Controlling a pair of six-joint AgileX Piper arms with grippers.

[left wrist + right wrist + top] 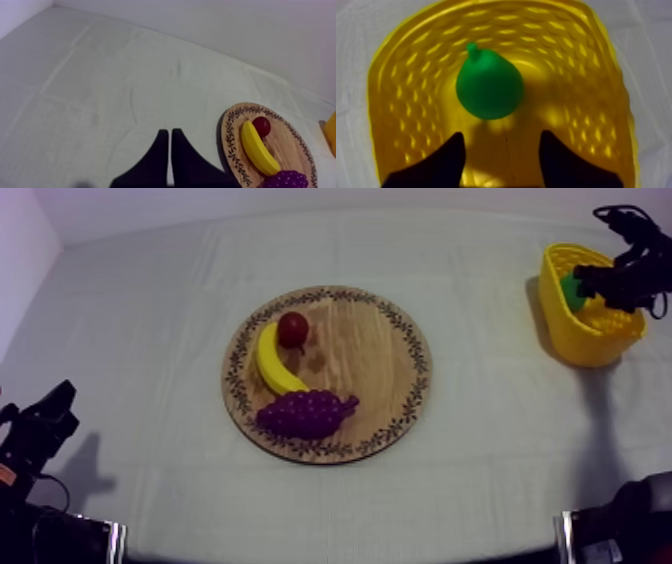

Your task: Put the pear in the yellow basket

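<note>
The green pear point(489, 88) lies inside the yellow basket point(596, 75), free of the fingers. My right gripper point(502, 150) hangs open just above it, its two black fingers apart with nothing between them. From above, the right gripper point(592, 285) sits over the basket point(585, 338) at the far right, and a bit of the pear point(570, 288) shows beside it. The round wooden board point(385, 358) lies mid-table. My left gripper point(167, 140) is shut, its fingers together as a narrow wedge, resting low at the left point(45, 423).
On the board lie a banana point(272, 363), a small red fruit point(293, 329) and a bunch of purple grapes point(305, 413). The same board point(295, 150) with the banana point(257, 150) lies to the right of my left gripper. A white wall runs behind the table.
</note>
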